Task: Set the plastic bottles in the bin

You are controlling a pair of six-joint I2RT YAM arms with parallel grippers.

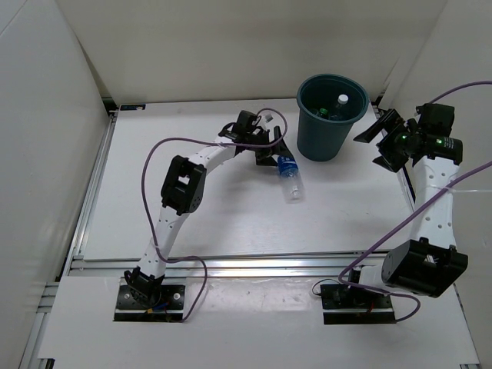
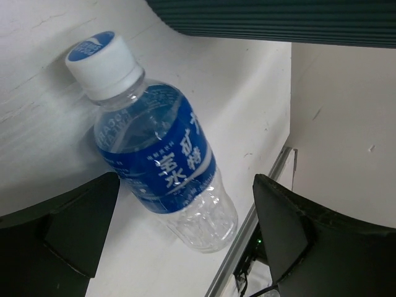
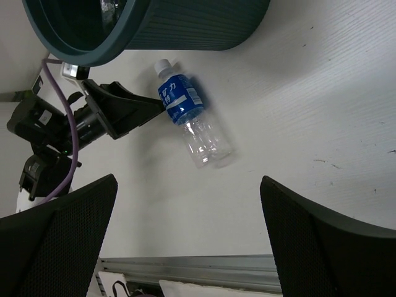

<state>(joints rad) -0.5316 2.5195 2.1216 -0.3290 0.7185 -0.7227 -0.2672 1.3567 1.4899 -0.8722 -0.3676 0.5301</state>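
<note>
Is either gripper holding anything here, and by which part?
Nothing is held. The left gripper is open, its fingers either side of the blue-labelled bottle lying on the table, not closed on it. The right gripper is open and empty.

Bin (image 1: 330,127) wall close beyond bottle (image 1: 290,178) cap; left pincer (image 1: 276,151) crowds label; table (image 1: 231,223) bare round base.

A white table (image 1: 231,223), faintly scuffed, stands enclosed by white wall panels (image 1: 231,46) at the back and on both sides. Aluminium rails (image 1: 88,196) run along its left and near edges.
</note>
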